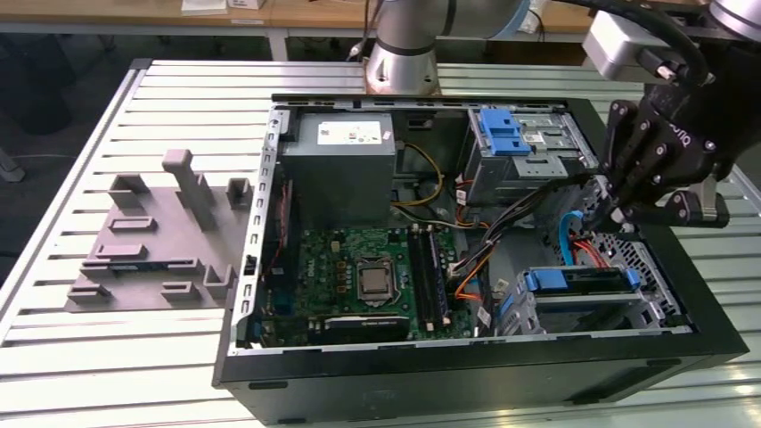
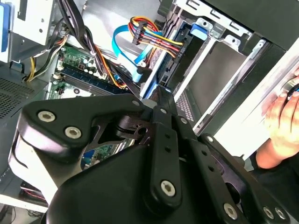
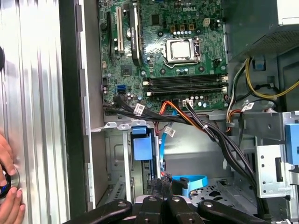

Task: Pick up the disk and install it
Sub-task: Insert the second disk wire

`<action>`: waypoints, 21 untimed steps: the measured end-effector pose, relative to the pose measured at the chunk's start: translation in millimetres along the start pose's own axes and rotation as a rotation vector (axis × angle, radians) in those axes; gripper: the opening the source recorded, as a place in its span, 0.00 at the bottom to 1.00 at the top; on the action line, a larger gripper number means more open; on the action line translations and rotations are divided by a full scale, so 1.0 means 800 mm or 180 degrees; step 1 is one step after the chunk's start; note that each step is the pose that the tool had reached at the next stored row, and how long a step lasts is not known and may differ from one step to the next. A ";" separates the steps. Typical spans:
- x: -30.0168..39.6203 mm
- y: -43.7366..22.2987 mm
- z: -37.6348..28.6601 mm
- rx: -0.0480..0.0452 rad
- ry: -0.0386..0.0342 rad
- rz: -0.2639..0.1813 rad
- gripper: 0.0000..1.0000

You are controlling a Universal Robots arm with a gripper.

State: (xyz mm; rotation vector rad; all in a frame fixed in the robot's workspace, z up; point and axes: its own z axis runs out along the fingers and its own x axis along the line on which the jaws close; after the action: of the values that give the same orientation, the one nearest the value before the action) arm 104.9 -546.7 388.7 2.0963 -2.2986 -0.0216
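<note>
- Blue plastic is how we spotted the disk [image 1: 579,283]: its handle pokes out of the bay in the corner of the open computer case [image 1: 476,379]. That puts it under the hand [image 1: 621,210] and a little further toward the case's front wall.
- Our read on the step: the disk looks parked in its bay and not carried, so the pick-up and most of the install look done. We honestly can't tell whether it's fully seated or plugged in.
- Anything left would call for a straight, careful path, we reckon. A bundle of cables [image 1: 585,247] runs right between the fingertips and the bay, and snagging it is the obvious risk.
- In both wrist views the hand looks pinched narrow, jaws together at the tips with nothing between them. It seems to hold nothing and touch nothing, and just hangs over the case edge.
- In the first wrist view, the blue handle sits just ahead of the fingertips [image 3: 174,205]. A curl of blue ribbon cable [image 3: 191,182] lies even closer, off to one side.
- The motherboard [image 1: 356,267] is well off to the side of the hand, across the case.
- Someone's fingers [image 3: 10,198] rest on the slatted metal surface [image 1: 71,357] outside the case wall, away from the hand.
</note>
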 end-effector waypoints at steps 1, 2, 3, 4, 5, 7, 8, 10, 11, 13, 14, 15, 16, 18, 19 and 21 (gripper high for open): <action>-0.0011 0.0001 0.0000 0.0000 0.0000 0.0000 0.11; -0.0023 0.0003 0.0000 0.0000 0.0000 0.0000 0.11; -0.0042 0.0005 -0.0001 0.0000 0.0000 0.0000 0.11; -0.0066 0.0008 -0.0001 0.0000 0.0000 0.0000 0.11; -0.0091 0.0010 -0.0001 0.0000 0.0000 0.0000 0.11; -0.0137 0.0015 -0.0002 0.0001 0.0001 0.0000 0.11; -0.0149 0.0016 -0.0002 0.0001 0.0000 0.0000 0.11; -0.0173 0.0019 -0.0001 0.0002 0.0005 0.0000 0.11; -0.0178 0.0019 0.0000 0.0003 0.0009 0.0000 0.11; -0.0189 0.0019 0.0013 0.0005 0.0024 0.0001 0.11; -0.0196 0.0020 0.0020 0.0006 0.0031 0.0001 0.11; -0.0204 0.0020 0.0027 0.0007 0.0035 0.0001 0.11; -0.0212 0.0020 0.0034 0.0007 0.0037 0.0001 0.11; -0.0229 0.0021 0.0046 0.0007 0.0038 0.0001 0.17; -0.0237 0.0022 0.0051 0.0007 0.0038 0.0001 0.19; -0.0258 0.0024 0.0057 0.0007 0.0038 0.0001 0.25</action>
State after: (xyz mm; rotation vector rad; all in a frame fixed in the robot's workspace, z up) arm 104.8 -526.1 383.9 2.0912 -2.2933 -0.0066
